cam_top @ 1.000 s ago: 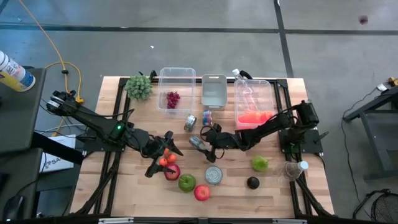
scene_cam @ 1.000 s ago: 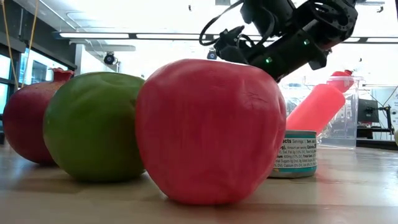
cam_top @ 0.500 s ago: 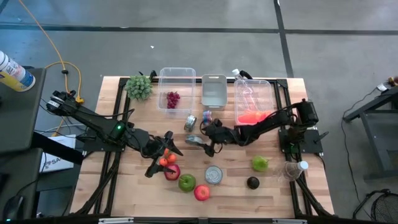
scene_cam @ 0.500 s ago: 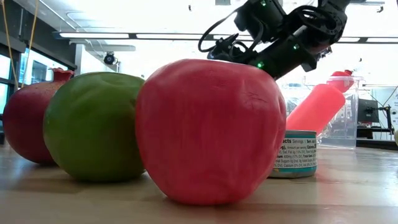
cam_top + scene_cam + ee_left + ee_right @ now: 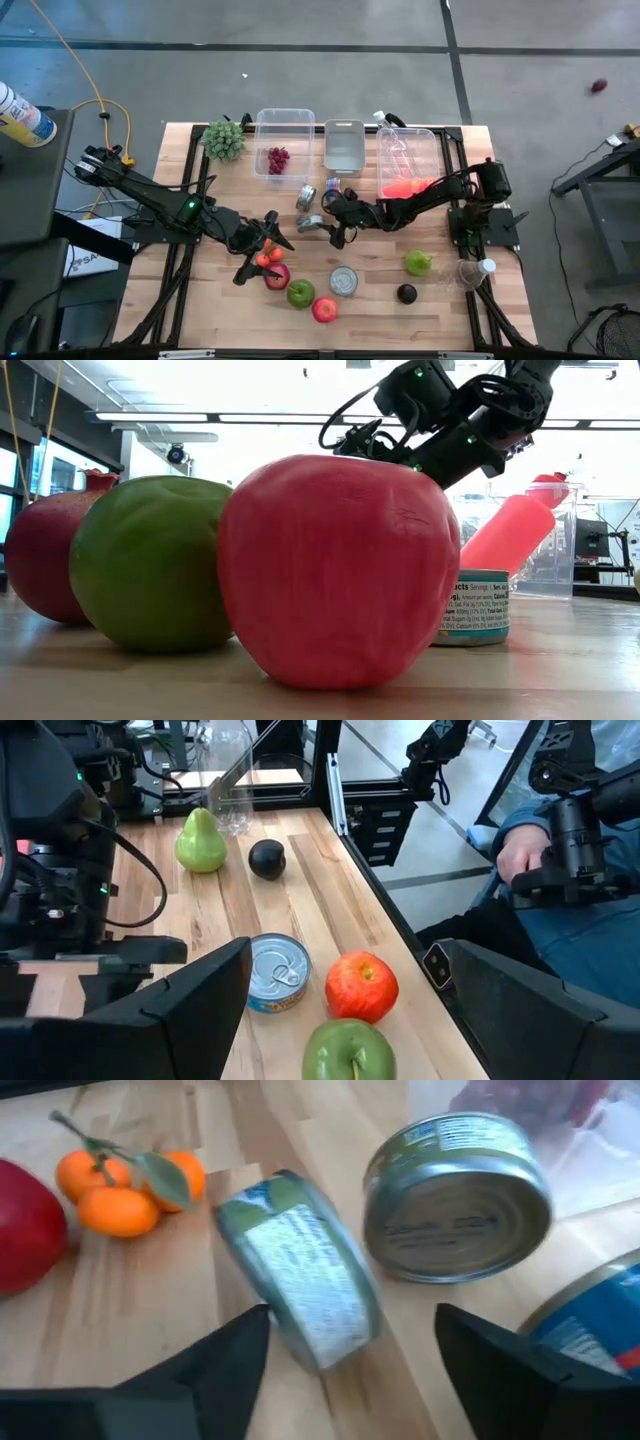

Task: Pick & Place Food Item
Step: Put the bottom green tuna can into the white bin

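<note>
Here, nearest the table's front edge, a red apple (image 5: 324,309), green apple (image 5: 300,293) and upright can (image 5: 344,281) sit untouched. Mid-table, the right gripper (image 5: 327,230) hovers with jaws spread around a tipped tin (image 5: 300,1295), not yet pinching it; closing squarely looks like the next need. The left gripper (image 5: 262,250) waits, jaws spread, over the oranges (image 5: 266,257). Farther back, a clear tub (image 5: 282,145) holds grapes (image 5: 278,159); a second clear tub (image 5: 410,160) holds a pink bottle (image 5: 408,186).

Red apple (image 5: 335,570), green apple (image 5: 150,565), orange mandarins (image 5: 120,1190) w/ green leaf, silver can (image 5: 277,972), black fingers (image 5: 210,1365).
</note>
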Robot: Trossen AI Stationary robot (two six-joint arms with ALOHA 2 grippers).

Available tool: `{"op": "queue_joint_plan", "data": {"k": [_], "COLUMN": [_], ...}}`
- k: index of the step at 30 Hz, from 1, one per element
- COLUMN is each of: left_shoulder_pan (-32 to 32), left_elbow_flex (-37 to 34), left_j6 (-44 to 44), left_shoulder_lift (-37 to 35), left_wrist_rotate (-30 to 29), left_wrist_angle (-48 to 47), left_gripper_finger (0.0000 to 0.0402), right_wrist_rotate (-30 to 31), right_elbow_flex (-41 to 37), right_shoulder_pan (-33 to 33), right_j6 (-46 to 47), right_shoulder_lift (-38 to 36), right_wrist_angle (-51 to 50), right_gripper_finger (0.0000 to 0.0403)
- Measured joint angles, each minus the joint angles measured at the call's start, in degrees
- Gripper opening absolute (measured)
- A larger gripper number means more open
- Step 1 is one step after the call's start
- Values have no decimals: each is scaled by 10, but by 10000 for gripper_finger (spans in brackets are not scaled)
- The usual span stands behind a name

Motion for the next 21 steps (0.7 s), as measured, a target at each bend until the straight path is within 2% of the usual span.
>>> {"op": "queue_joint_plan", "data": {"k": [4,15,21], "left_shoulder_pan": [0,0,0], "left_elbow_flex": [0,0,0], "left_j6": [2,1,1], "left_shoulder_lift": [0,0,0], "left_wrist_rotate": [0,0,0], "left_wrist_angle": [0,-15,-16], "left_gripper_finger": [331,331,331], "right_wrist_rotate": [-26,-35,-35], "right_elbow_flex": [0,0,0], "right_shoulder_pan": [0,-2,9], "right_j6": [-15,-44,-61], "right_shoulder_lift": [0,0,0], "right_wrist_angle": [1,0,0], "right_gripper_finger": [207,14,16]}}
